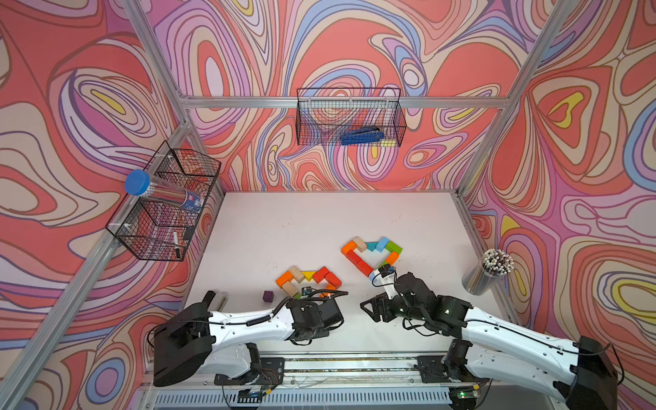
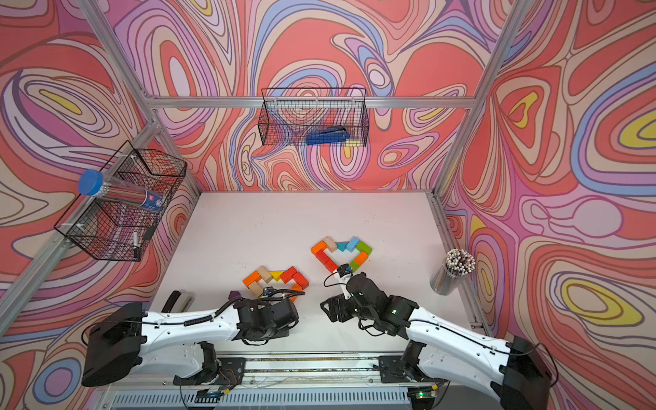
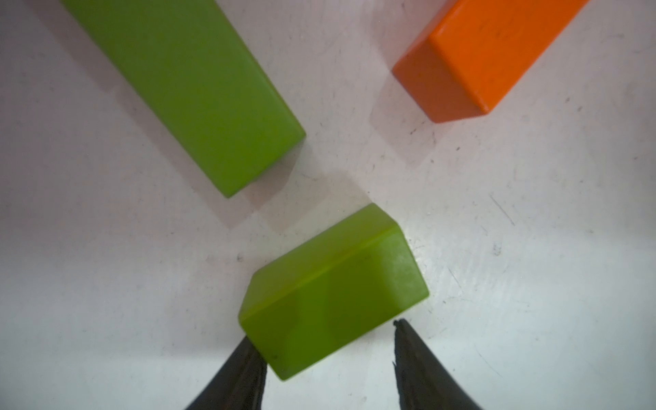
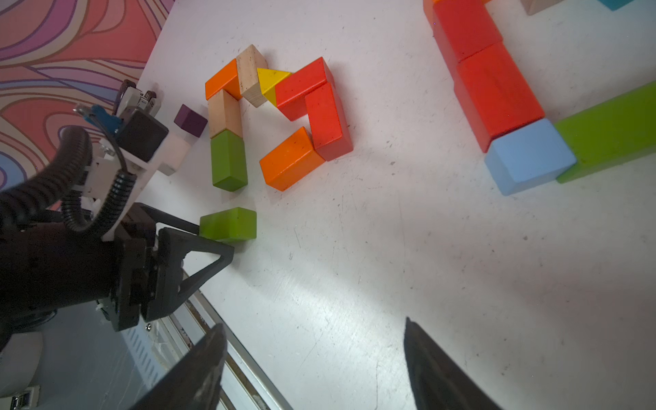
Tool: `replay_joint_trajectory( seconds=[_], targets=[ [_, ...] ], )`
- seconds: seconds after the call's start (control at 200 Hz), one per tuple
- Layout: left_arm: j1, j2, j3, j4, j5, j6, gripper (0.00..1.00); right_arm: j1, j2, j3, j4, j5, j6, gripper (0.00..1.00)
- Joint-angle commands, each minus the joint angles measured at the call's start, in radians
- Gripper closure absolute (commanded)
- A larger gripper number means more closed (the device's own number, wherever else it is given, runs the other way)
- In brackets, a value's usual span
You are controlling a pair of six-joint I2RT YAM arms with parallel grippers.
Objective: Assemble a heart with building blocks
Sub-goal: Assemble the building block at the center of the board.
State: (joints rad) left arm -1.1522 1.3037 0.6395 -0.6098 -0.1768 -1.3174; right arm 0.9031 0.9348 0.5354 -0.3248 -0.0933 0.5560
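L hand [image 3: 323, 333] parted round short green block [image 3: 333, 294] lying on tabletop [image 3: 532, 248]; 1 tip touches it, other just clear. Block near ends of long green brick [image 3: 184, 88] & orange brick [image 3: 479, 60], touching neither. R hand [image 4: 314, 323] wide, empty.

L arm [image 1: 248, 324]: wht moulded shell, small dark screw holes, blk shoulder housing [image 1: 181, 340], blk wrist block. Coiled blk cable [image 1: 255, 321] along its top; thin blk wires loop by the base. R arm [image 1: 514, 333]: same wht shell, blk joints, green light [image 2: 393, 311] on a blk joint housing. L wrist cam mount [image 4: 142, 167]: wht bracket, blk box, blue connector, ribbed blk conduit [image 4: 74, 159]. L end effector [image 4: 216, 240]: matte blk, hollow triangular fingers. R end effector [image 4: 315, 322]: blk tapered fingers, pointed tips. Bases: blk plates [image 1: 264, 369] w/ bolts.
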Motion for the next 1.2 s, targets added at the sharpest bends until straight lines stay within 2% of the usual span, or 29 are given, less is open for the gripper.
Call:
replay_joint_trajectory(
  seconds=[0.0, 0.245, 0.456, 1.192],
  targets=[
    [0.013, 0.018, 0.027, 0.005, -0.026, 0.007, 0.43, 0.002, -0.007, -0.015, 0.006, 0.019, 0.001, 0.21],
    [0.039, 0.032, 0.03, 0.014, -0.035, 0.002, 0.43, 0.002, -0.011, -0.018, 0.004, 0.021, 0.003, 0.22],
    [0.058, 0.057, 0.052, 0.031, -0.036, 0.013, 0.39, 0.002, -0.009, -0.018, 0.004, 0.023, 0.001, 0.22],
    [0.13, 0.114, 0.095, 0.035, -0.036, 0.043, 0.42, 0.003, -0.009, -0.013, -0.015, 0.04, -0.005, 0.22]
  ],
)
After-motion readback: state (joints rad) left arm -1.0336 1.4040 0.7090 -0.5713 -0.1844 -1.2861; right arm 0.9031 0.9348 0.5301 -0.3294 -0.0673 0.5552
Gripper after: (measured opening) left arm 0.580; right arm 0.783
